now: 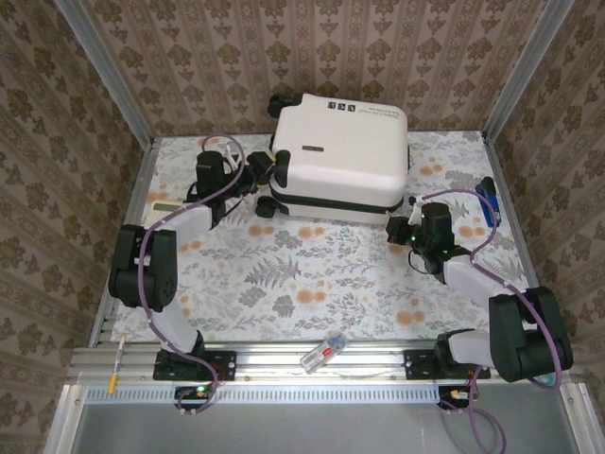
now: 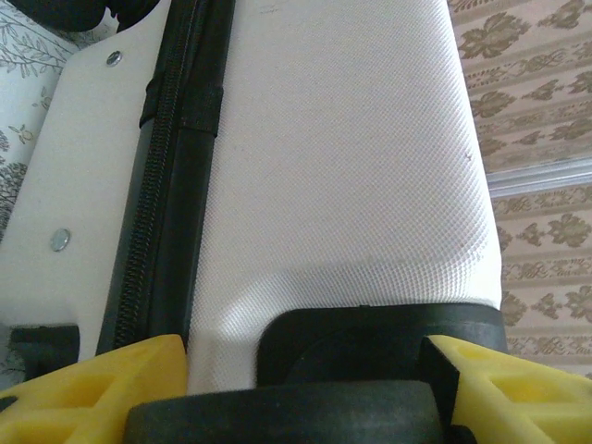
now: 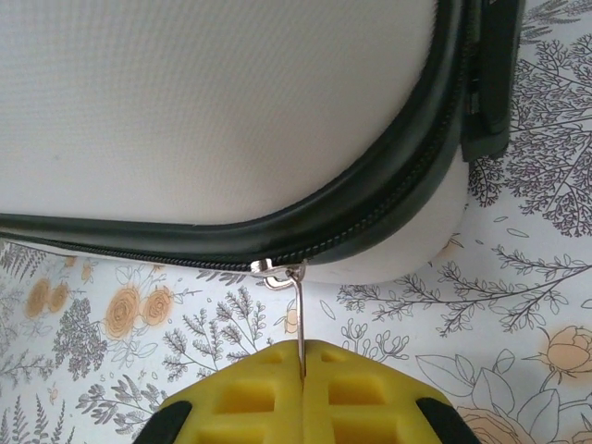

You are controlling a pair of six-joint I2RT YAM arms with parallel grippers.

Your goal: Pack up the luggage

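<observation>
Luggage (image 1: 340, 151) (image 2: 342, 166) (image 3: 213, 102): white hard case, closed, lying flat on the far middle of the flowered table (image 1: 312, 274). A black zipper (image 3: 388, 185) runs round its seam.

Right gripper (image 1: 402, 229) (image 3: 303, 356): at the luggage's near right corner, yellow fingers (image 3: 370, 388) pressed together on the thin metal zipper pull (image 3: 299, 324), which hangs from the slider (image 3: 273, 273) at that corner.

Left gripper (image 1: 269, 173) (image 2: 301, 356): at the luggage's left side, fingers (image 2: 111, 379) spread apart with a black wheel (image 2: 277, 412) between them. I cannot tell whether the pads press on the wheel.

A blue object (image 1: 488, 200) lies right of the luggage, at the table edge.
</observation>
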